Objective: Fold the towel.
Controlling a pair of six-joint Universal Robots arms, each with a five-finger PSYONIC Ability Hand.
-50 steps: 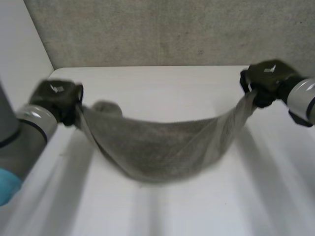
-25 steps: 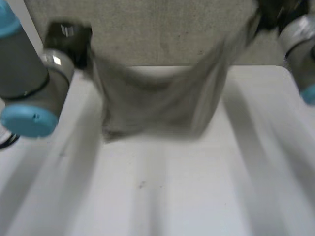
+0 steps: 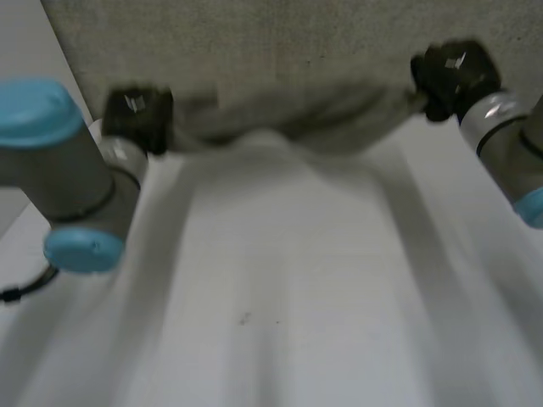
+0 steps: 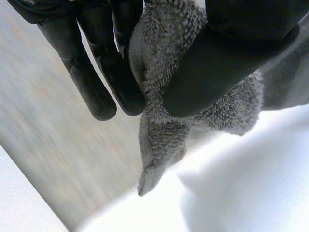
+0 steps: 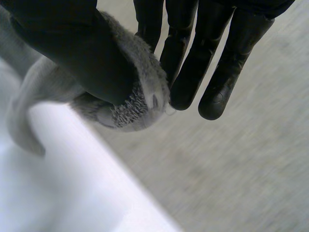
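A grey terry towel (image 3: 297, 119) is stretched in the air between my two hands, over the table's far edge. My left hand (image 3: 136, 119) holds its left end; in the left wrist view the thumb (image 4: 231, 63) pinches a towel corner (image 4: 164, 140) against the fingers (image 4: 91, 82). My right hand (image 3: 450, 76) holds the right end; in the right wrist view its thumb (image 5: 72, 53) presses the towel's edge (image 5: 140, 92) against the fingers (image 5: 203, 53). The towel bows up a little in the middle.
The white table (image 3: 288, 288) spreads below and in front of the towel. A grey wall (image 3: 254, 42) rises behind the table's far edge. A white side wall (image 3: 34, 59) stands at the left.
Both hands have lifted the towel higher and swung it up and away toward the far edge. It now hangs nearly flat between them instead of sagging deep.
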